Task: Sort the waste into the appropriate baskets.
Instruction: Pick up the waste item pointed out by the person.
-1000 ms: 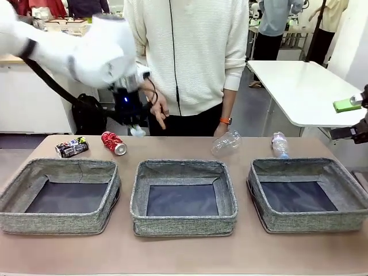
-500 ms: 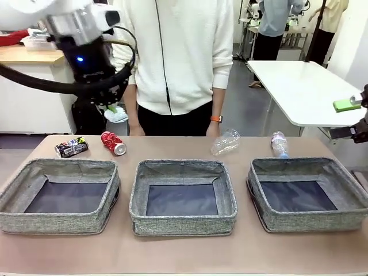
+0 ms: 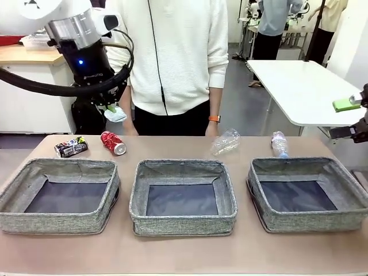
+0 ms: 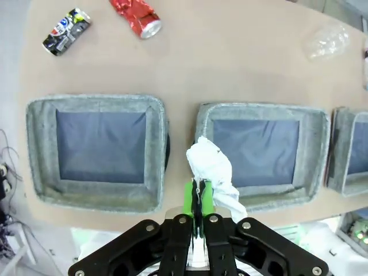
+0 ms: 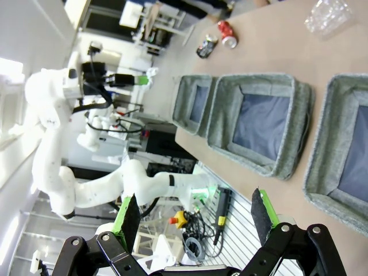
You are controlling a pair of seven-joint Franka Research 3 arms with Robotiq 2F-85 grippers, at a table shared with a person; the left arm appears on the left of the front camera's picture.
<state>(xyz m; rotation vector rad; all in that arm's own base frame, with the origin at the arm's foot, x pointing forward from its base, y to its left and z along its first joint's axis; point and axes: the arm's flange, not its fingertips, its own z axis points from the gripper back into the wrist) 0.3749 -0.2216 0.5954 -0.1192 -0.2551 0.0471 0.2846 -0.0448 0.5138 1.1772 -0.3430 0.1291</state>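
Observation:
High over the table's far left, my left gripper is shut on the crumpled white paper ball. The left wrist view looks down past the paper ball at the left basket and the middle basket. A red can and a dark can lie behind the left basket. The crushed clear bottle lies behind the middle basket. A small bottle lies behind the right basket. My right gripper is open and holds nothing, off the table's right side.
A person in a white sweater stands at the far edge, one hand hanging near the crushed bottle. All three baskets have bare dark bottoms. A white table stands behind on the right.
My left gripper has risen and swung left with the paper ball, from near the person's hand to above the red can. The person's hand has drawn back. The right arm is still.

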